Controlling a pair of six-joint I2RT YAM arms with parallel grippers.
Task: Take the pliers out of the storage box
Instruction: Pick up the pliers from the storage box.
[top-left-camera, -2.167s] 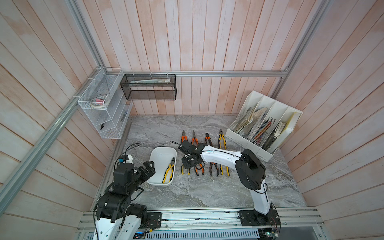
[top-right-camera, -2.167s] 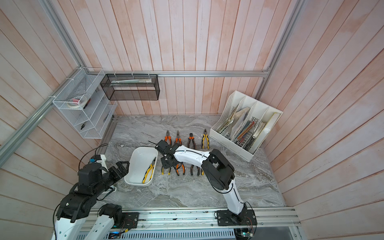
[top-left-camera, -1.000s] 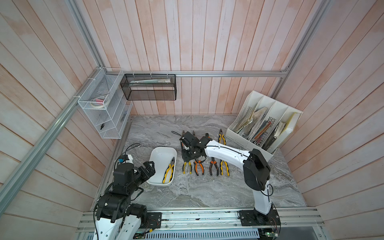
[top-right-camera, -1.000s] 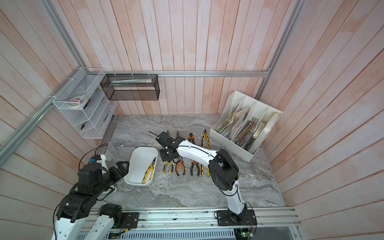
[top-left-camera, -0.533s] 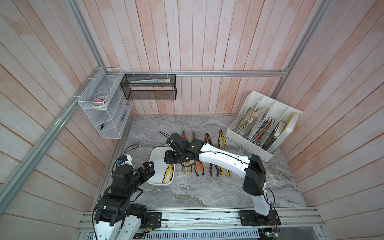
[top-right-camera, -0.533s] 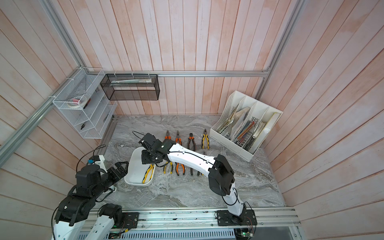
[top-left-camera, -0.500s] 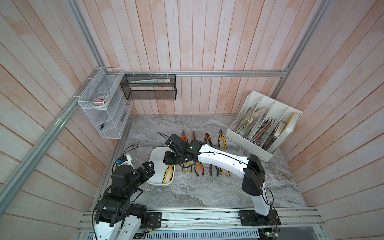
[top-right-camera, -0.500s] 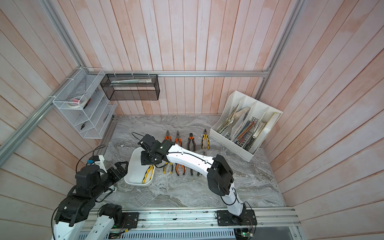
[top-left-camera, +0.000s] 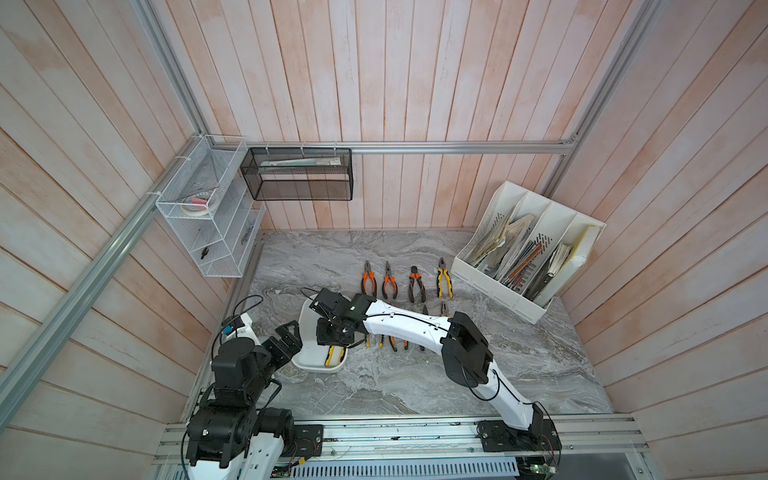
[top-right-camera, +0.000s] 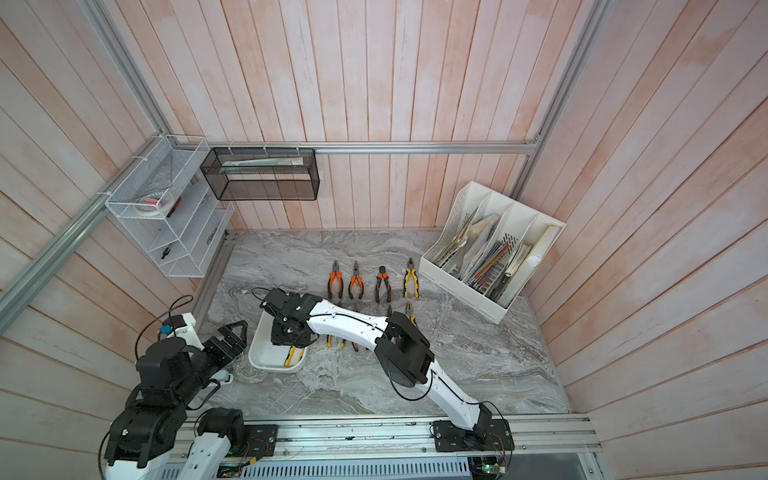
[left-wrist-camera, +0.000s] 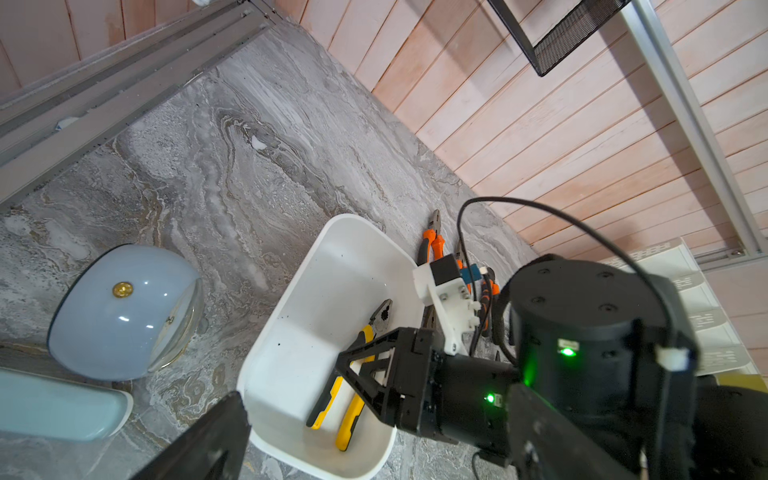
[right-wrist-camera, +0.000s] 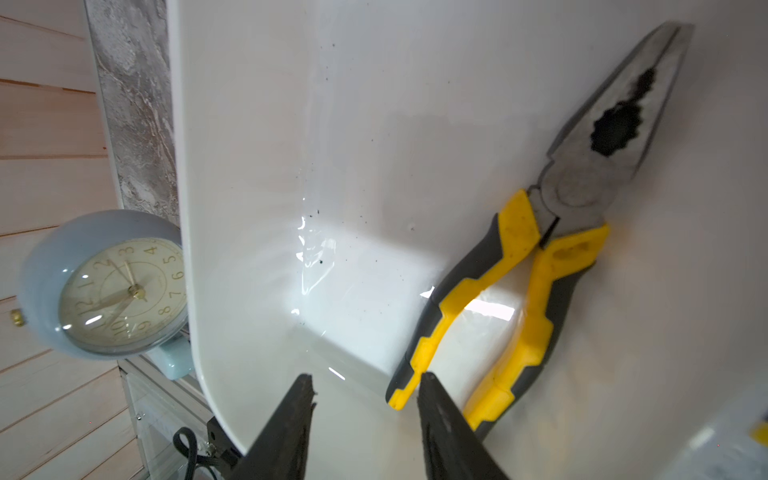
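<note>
One marble tabletop (top-left-camera: 415, 374), storage box (top-left-camera: 309, 353), plank walls (top-left-camera: 374, 83)

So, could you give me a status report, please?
Right gripper open, empty, over storage box. Left gripper open beside it. One yellow-handled pliers inside, nothing blocking.

Two high views looking down, wrist cameras close over storage box (right-wrist-camera: 291, 124)

Right end effector (right-wrist-camera: 368, 380) gone from above the laid-out pliers (top-left-camera: 389, 282) on the surface (top-left-camera: 415, 386), swung across to the storage box (top-left-camera: 305, 357), now low over it, beside the yellow-handled pliers (right-wrist-camera: 577, 191), at their handle ends.
</note>
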